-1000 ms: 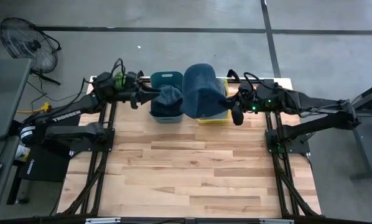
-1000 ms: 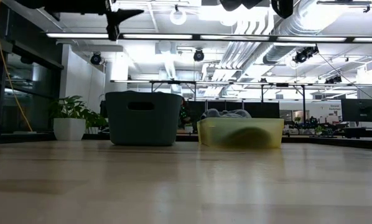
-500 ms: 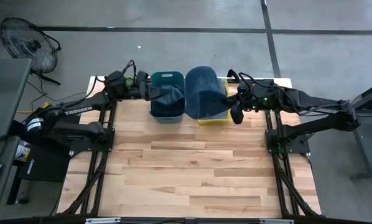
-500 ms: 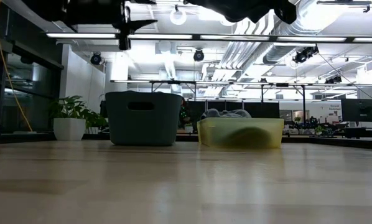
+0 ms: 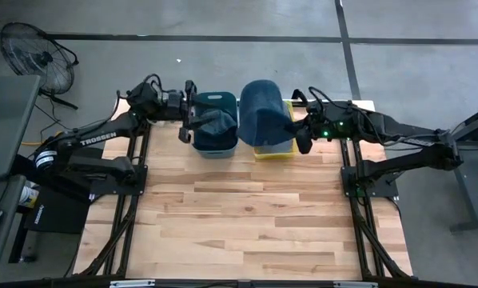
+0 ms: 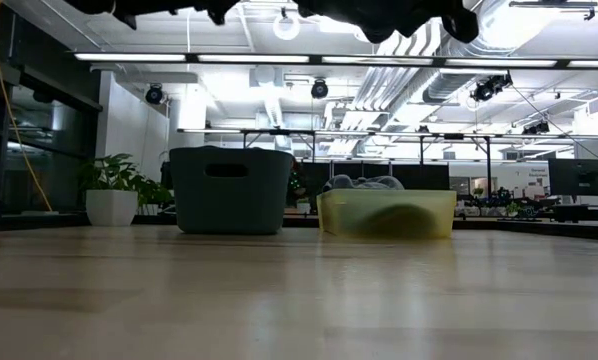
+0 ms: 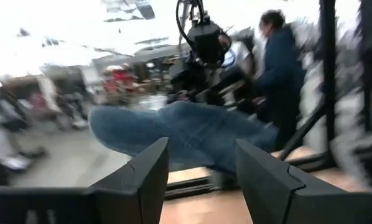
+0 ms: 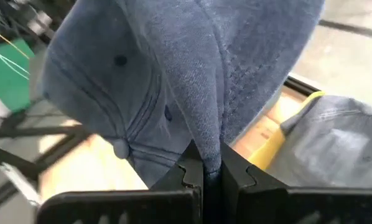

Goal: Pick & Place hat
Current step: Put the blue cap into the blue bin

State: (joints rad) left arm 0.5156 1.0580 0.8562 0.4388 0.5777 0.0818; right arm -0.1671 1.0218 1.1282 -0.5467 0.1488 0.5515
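Wooden planks run bare across the near half of the surface (image 5: 247, 216), nothing standing on them from my side. Farther back sit two bins side by side: a dark teal bin (image 5: 215, 128) and a yellow bin (image 5: 272, 148), the yellow one with grey cloth heaped in it.

Above the yellow bin hangs the hat (image 5: 261, 116), a blue denim cap. The right gripper (image 8: 204, 171) has its jaws clenched tight on a fold of the cap's fabric, and the crown billows out beyond them, with the little top button showing in the right wrist view. The cap is clear of the bin, up in the air, roughly between the two bins.

Over the teal bin, the left gripper (image 5: 189, 120) is poised with its jaws parted and grasping nothing. In its wrist view the denim shape floats just beyond the two dark fingers (image 7: 142, 180), not between them. A second piece of blue cloth (image 5: 215, 122) lies at the teal bin's top, right beside that gripper.

My reading: the pick is done and the carry is under way, the cap lifted out of the yellow bin and headed for the teal one. The next move calls for the right arm to bring the cap squarely over the teal bin's opening and then release, or for the left jaws to close on it first if a handover is meant. I cannot tell which.
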